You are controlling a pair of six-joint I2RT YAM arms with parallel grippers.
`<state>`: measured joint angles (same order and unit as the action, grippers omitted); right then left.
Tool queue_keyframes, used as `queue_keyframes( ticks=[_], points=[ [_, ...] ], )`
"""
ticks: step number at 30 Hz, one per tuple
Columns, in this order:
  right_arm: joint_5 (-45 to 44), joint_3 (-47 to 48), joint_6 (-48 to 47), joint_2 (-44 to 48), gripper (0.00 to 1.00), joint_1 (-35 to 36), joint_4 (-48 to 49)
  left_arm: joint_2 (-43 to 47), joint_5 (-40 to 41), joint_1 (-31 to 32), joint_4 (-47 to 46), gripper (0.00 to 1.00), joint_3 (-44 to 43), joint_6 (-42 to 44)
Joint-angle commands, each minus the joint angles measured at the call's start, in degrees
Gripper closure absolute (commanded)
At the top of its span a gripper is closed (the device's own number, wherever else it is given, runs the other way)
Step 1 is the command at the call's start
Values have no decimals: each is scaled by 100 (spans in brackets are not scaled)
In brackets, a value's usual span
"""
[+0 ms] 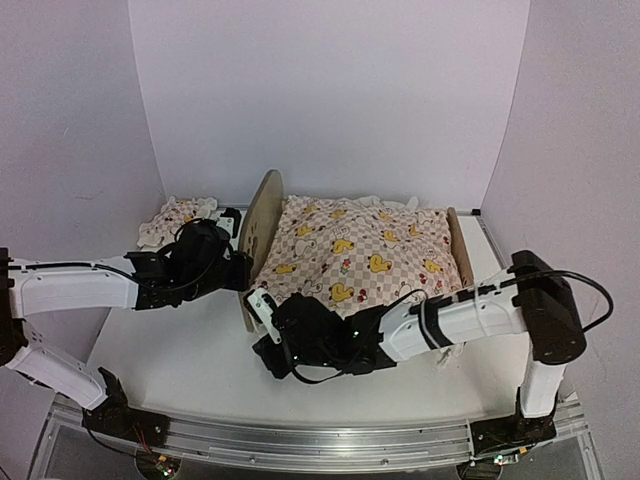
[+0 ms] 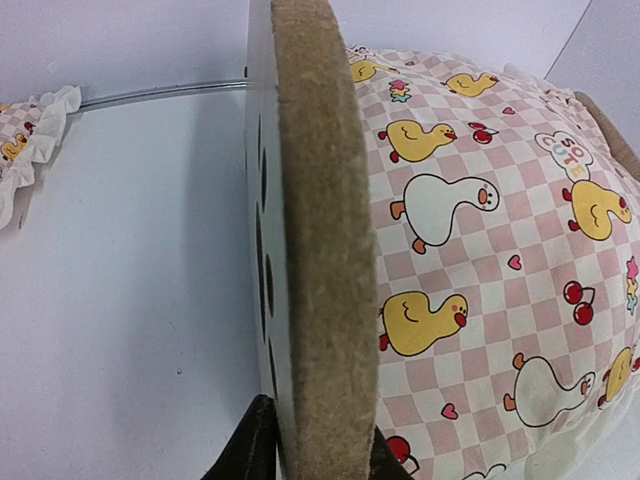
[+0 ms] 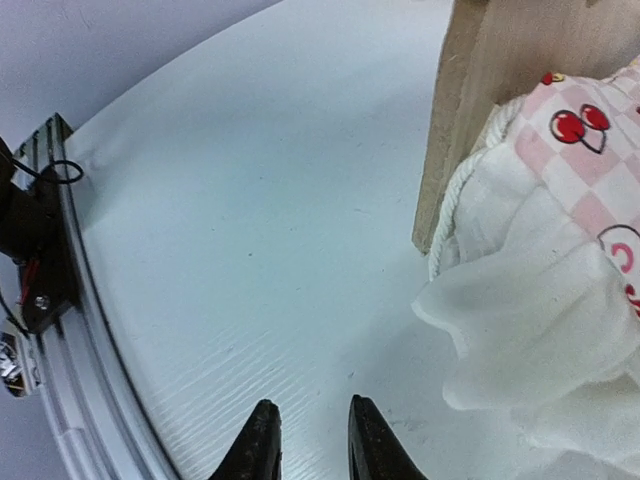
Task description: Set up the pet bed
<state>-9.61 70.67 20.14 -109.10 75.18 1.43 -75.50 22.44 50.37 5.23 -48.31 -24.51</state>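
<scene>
Pet bed: stands on the table, centre to back, long axis running left to right. The rounded headboard is upright at the left end and the low footboard is at the right end.

Cover: pink check with a duck print, draped over the whole bed from headboard to footboard and bulging upward. It hides the bed's base. In the right wrist view its white ruffle hangs over the near side, beside a plywood corner upright.

Headboard face: dark slots are seen at a very steep angle. They are probably a cutout, but the shape is not readable.

Left gripper: at the headboard's near edge. In the left wrist view a dark finger sits on each face of the board, clamped on the plywood.

Right gripper: low over bare table, just beside the bed's near-left corner and clear of the ruffle. The jaws stand narrowly apart with nothing between them.

Pillow: small, ruffled, same print. It lies at back left, apart from the bed and behind the left arm.

Metal rail: runs along the near table edge.
</scene>
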Motion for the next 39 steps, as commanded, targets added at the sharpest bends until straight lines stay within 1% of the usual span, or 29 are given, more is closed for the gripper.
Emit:
queue_keyframes(
  ticks=[1, 5, 6, 9, 11, 13, 15, 20, 25, 30, 34, 36, 39],
  points=[
    [-1006, 244, -209, -502, 83, 96, 1138, 27, -261, 65, -194, 95, -478, 39],
    [-891, 447, -296, -894, 85, 85, 1232, 102, -299, 72, -190, 100, -642, 60],
    [-933, 492, -292, -995, 86, 85, 1285, 118, -320, 70, -190, 100, -689, 61],
    [-1228, 606, -327, -1335, 96, 76, 1478, 171, -431, 70, -189, 100, -790, 29],
    [-1368, 591, -408, -1504, 100, 60, 1749, 204, -501, 70, -181, 100, -857, 17],
    [-1395, 506, -423, -1614, 100, -1, 2100, 259, -557, 70, -172, 100, -913, 6],
    [-1274, 549, -430, -1720, 100, -73, 2255, 328, -584, 70, -172, 100, -970, 12],
    [-1228, 756, -539, -1989, 100, -109, 2398, 425, -656, 71, -164, 100, -1147, 55],
    [-1125, 905, -398, -2314, 100, -149, 2579, 464, -727, 70, -118, 100, -1299, 129],
    [-1119, 1049, -218, -2614, 97, -272, 2674, 555, -719, 70, -93, 100, -1347, 144],
    [-1519, 894, -121, -2594, 94, -317, 2771, 602, -677, 70, -85, 100, -1366, 175],
    [-1847, 672, -26, -2493, 87, -347, 2860, 620, -694, 68, -84, 100, -1365, 179],
    [-1972, 427, 58, -2404, 81, -465, 2990, 660, -684, 70, -84, 100, -1332, 183]
  ],
)
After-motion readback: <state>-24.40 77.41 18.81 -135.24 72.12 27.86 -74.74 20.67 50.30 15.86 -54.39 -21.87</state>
